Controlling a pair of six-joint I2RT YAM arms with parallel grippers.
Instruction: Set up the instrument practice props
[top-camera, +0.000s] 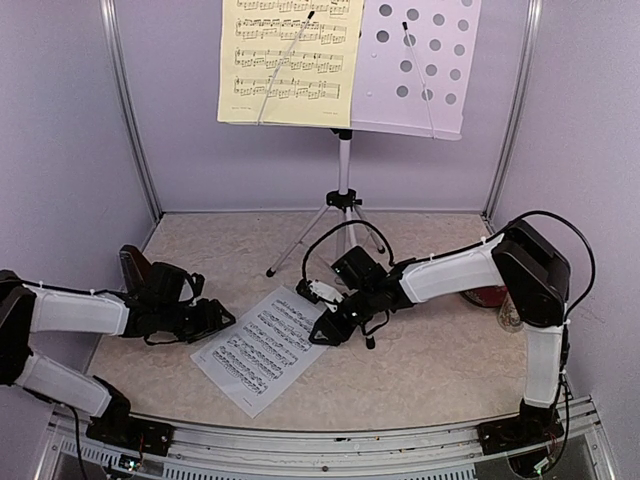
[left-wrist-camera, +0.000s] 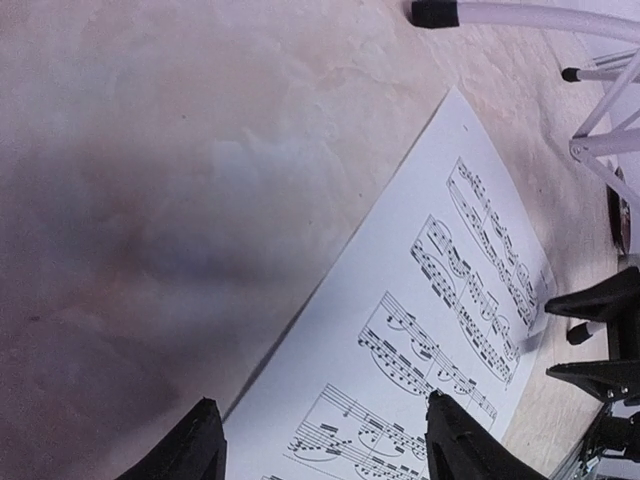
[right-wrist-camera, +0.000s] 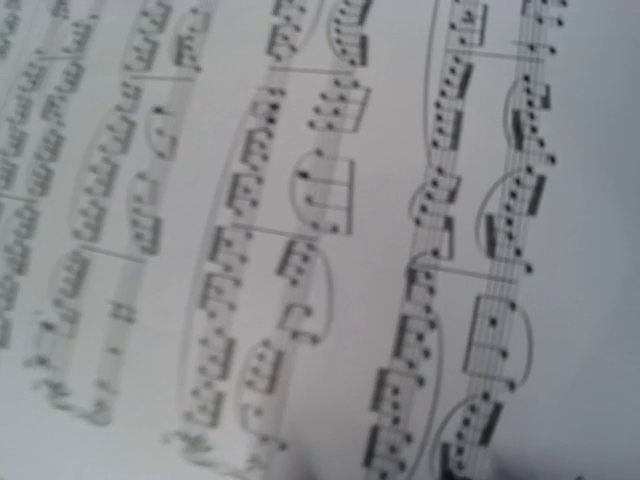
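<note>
The white music stand (top-camera: 343, 160) stands at the back, with the yellow sheet (top-camera: 290, 60) on the left half of its perforated desk. The white sheet (top-camera: 262, 348) lies flat on the table between my grippers. My left gripper (top-camera: 214, 320) is low at the sheet's left edge and open, its fingers (left-wrist-camera: 460, 445) straddling that edge. My right gripper (top-camera: 323, 331) hangs over the sheet's right edge. In the left wrist view its two black fingers (left-wrist-camera: 590, 305) stand apart. The right wrist view shows only blurred notes on the sheet (right-wrist-camera: 330, 220). A dark brown metronome (top-camera: 133, 268) stands behind my left arm, partly hidden.
The stand's tripod legs (top-camera: 300, 245) spread across the back of the table, one foot (left-wrist-camera: 432, 13) near the sheet's far corner. A red dish (top-camera: 488, 296) and a mug (top-camera: 509, 316) sit at the right, mostly hidden by my right arm. Walls close in on three sides.
</note>
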